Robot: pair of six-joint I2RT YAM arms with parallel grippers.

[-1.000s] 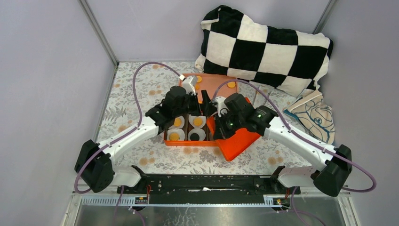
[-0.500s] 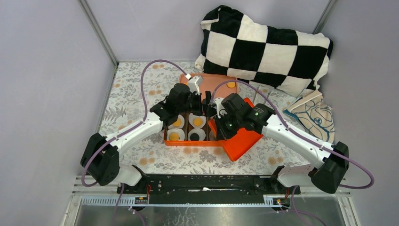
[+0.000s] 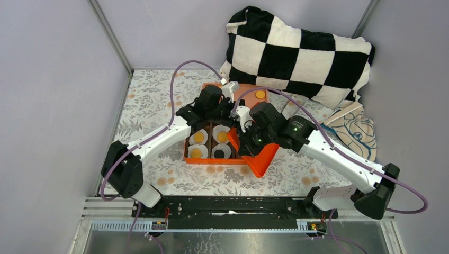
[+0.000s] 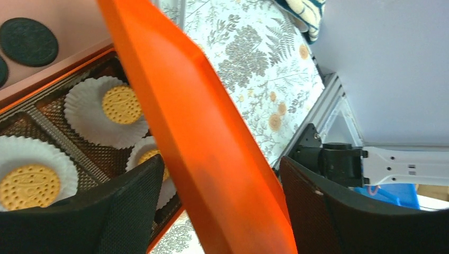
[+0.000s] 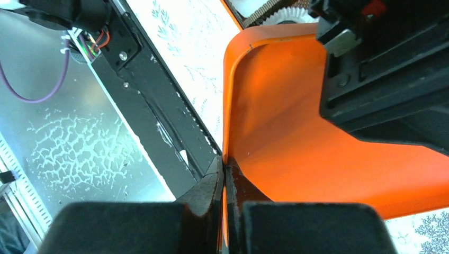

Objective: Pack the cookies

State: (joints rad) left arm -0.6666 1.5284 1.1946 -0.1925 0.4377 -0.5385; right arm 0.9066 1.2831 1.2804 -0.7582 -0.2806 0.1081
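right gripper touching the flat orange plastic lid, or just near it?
Touching. Right wrist view: the right gripper is clamped on the rim of the flat orange plastic lid, no gap.

An orange lid (image 4: 212, 148) slants between the left gripper's (image 4: 222, 211) wide-set black fingers (image 4: 127, 211), possibly touching both. Left of it, yellow cookies (image 4: 122, 104) sit in white paper liners (image 4: 84, 114) inside a brown tray (image 4: 50, 108). A floral tablecloth (image 4: 254, 69) lies right.

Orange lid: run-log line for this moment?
right jaws: shut on orange plastic lid | left jaws: open around lid edge | lid: tilted
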